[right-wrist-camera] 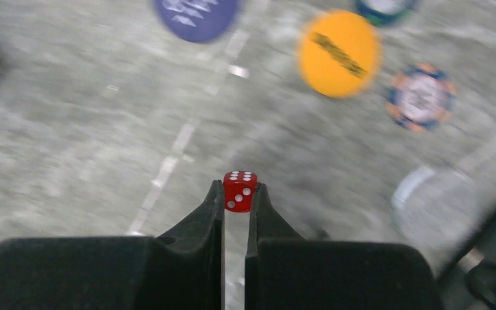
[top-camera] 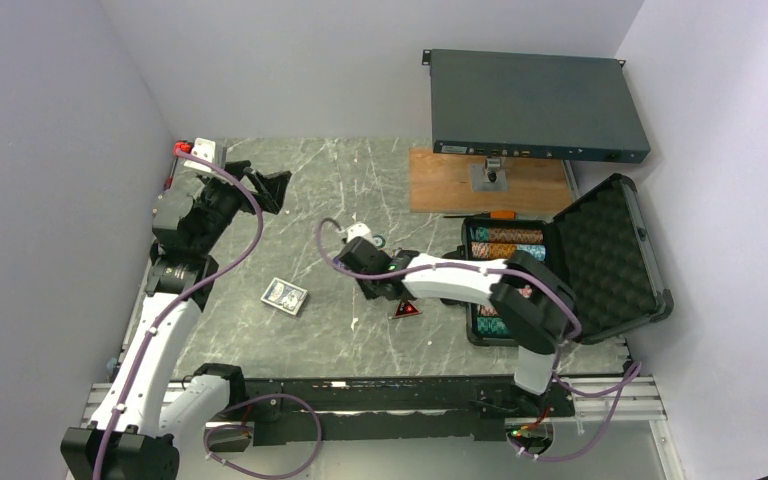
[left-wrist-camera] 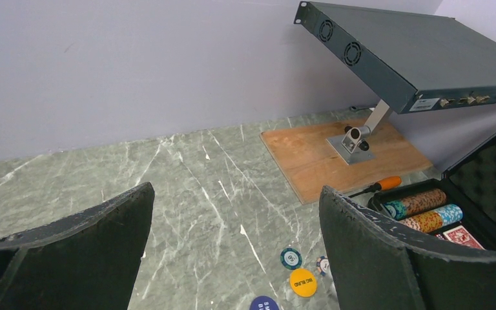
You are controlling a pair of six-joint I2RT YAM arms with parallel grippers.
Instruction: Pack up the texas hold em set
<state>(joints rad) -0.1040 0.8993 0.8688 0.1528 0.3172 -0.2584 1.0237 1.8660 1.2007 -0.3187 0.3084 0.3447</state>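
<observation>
The black foam-lined case (top-camera: 608, 250) lies open at the right, with rows of striped chips (top-camera: 505, 243) inside. My right gripper (right-wrist-camera: 239, 194) is shut on a small red die (right-wrist-camera: 239, 185), just above the marble top. Beyond it lie a yellow button (right-wrist-camera: 339, 53), a blue button (right-wrist-camera: 197, 16) and a striped chip (right-wrist-camera: 421, 97). In the top view the right gripper (top-camera: 380, 284) sits beside the red triangle (top-camera: 406, 309). A card deck (top-camera: 285, 296) lies to its left. My left gripper (left-wrist-camera: 237, 190) hangs open and empty, at the back left (top-camera: 265, 188).
A large dark rack-mount box (top-camera: 535, 105) stands tilted on a metal bracket over a wooden board (top-camera: 455, 185) at the back. An orange-handled screwdriver (left-wrist-camera: 385, 183) lies between the board and the case. White walls close in the left, back and right sides.
</observation>
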